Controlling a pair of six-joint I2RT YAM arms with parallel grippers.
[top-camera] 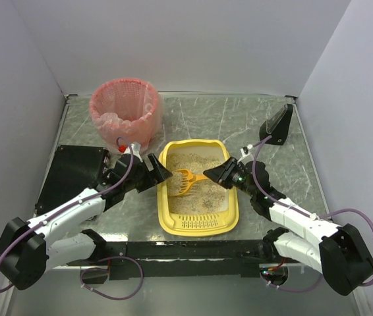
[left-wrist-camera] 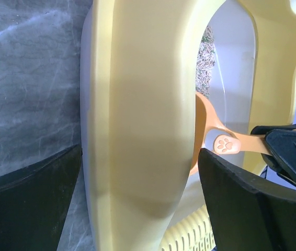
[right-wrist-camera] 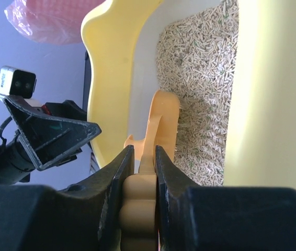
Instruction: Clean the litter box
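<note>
Table [top-camera: 292, 131]: L gripper [top-camera: 163, 174] wide astride litter box [top-camera: 198, 228]; wrist cam: R gripper [right-wrist-camera: 144, 150] pinches scoop [right-wrist-camera: 161, 112].

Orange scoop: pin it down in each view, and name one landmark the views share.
Top external: orange scoop at centre, inside the litter box, handle in the right claw.
Left wrist: orange scoop right of centre, its paw-print handle showing past the yellow wall.
Right wrist: orange scoop at bottom centre, handle pinched in the right claw.
Shared landmark: the litter box's yellow rim, seen in all three.
</note>
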